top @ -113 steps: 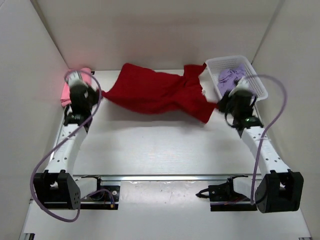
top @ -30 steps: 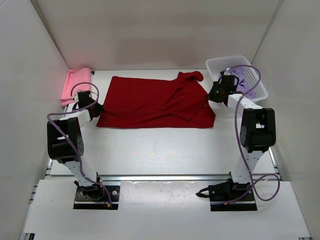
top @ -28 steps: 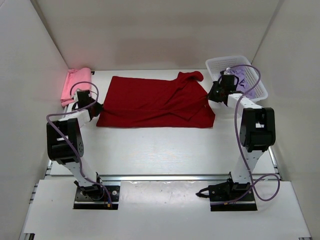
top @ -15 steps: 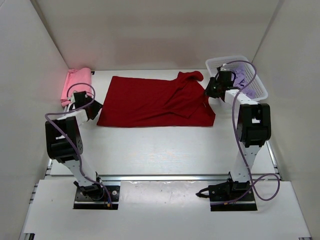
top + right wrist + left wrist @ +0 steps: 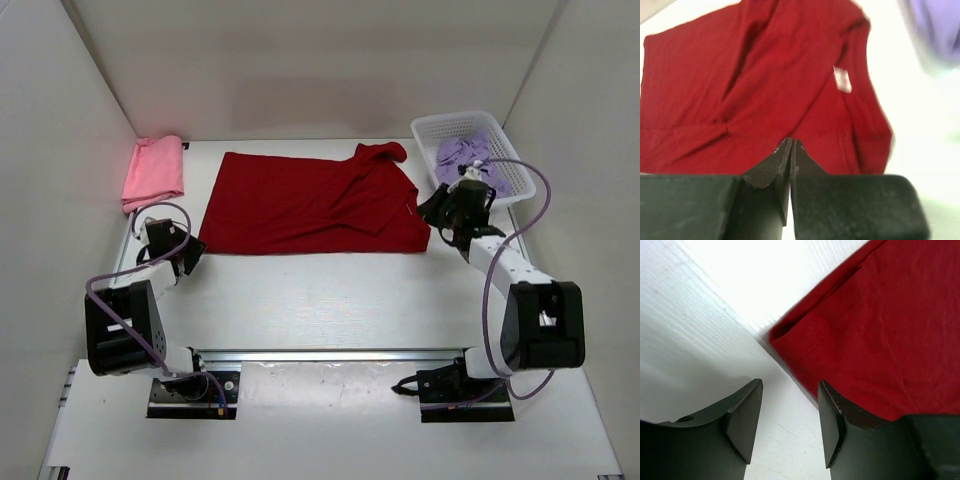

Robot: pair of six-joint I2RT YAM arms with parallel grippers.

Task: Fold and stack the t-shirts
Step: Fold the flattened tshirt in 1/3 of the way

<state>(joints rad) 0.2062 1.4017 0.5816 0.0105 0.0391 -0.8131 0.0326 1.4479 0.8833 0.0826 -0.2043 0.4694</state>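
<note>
- Nearest me, the left gripper (image 5: 178, 252) sits low over the table (image 5: 320, 300) with its jaws apart and nothing between them, just short of the near left corner of the dark red shirt (image 5: 310, 205). In its wrist view that corner (image 5: 774, 336) lies a little beyond the fingertips (image 5: 752, 390). If it closes where it is, I reckon it catches air or only the top layer of the hem.
- Across from it, the right gripper (image 5: 447, 208) is clamped shut and empty, beside the shirt's right edge. Going in with the jaws together would shove the cloth and ruck it up rather than grip it.
- The dark red shirt lies spread across the middle of the table, mostly flat. Its far right part is doubled over near the collar, white label (image 5: 842, 80) showing. Folding over that lump would likely give a crooked, bulky fold.
- Uneven pulls from the two sides could skew the shirt, and its right edge lies near the white basket (image 5: 522, 186), where a lifted sleeve might snag.
- Further back on the left, the pink shirt (image 5: 155, 170) lies folded, apart from the red one; a sloppy drag could nudge it.
- In the basket the lavender shirt (image 5: 468, 155) lies crumpled, not yet folded.
</note>
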